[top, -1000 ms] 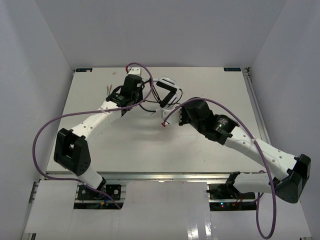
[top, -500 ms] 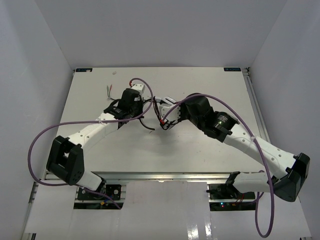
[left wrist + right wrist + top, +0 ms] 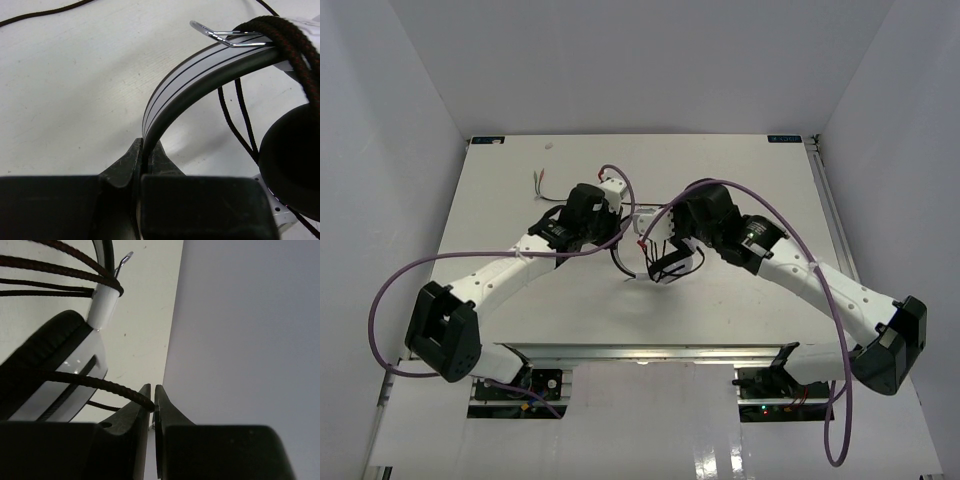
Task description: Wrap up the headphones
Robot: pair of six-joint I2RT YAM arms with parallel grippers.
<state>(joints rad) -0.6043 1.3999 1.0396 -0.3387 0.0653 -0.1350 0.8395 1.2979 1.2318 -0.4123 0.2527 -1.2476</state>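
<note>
The headphones (image 3: 665,262) hang between my two grippers over the middle of the table. My left gripper (image 3: 146,147) is shut on the white headband (image 3: 175,80). A black earcup (image 3: 292,160) shows at the right of the left wrist view. The thin black braided cable (image 3: 295,40) passes over the headband by a metal clip (image 3: 220,34). My right gripper (image 3: 152,396) is shut on the cable (image 3: 100,385), just beside the other earcup (image 3: 45,355). More turns of cable cross the white band end (image 3: 105,305). A cable end with coloured plugs (image 3: 538,182) lies at the far left.
Thick purple robot cables (image 3: 410,270) (image 3: 840,330) loop off both arms. The white table (image 3: 760,180) is walled on three sides, with a metal rail (image 3: 640,352) along its near edge. The two arms meet close together at the centre.
The left arm has drawn in towards the table's centre and near side, carrying the headphones with it. The right gripper has stayed close to the headphones with the cable.
</note>
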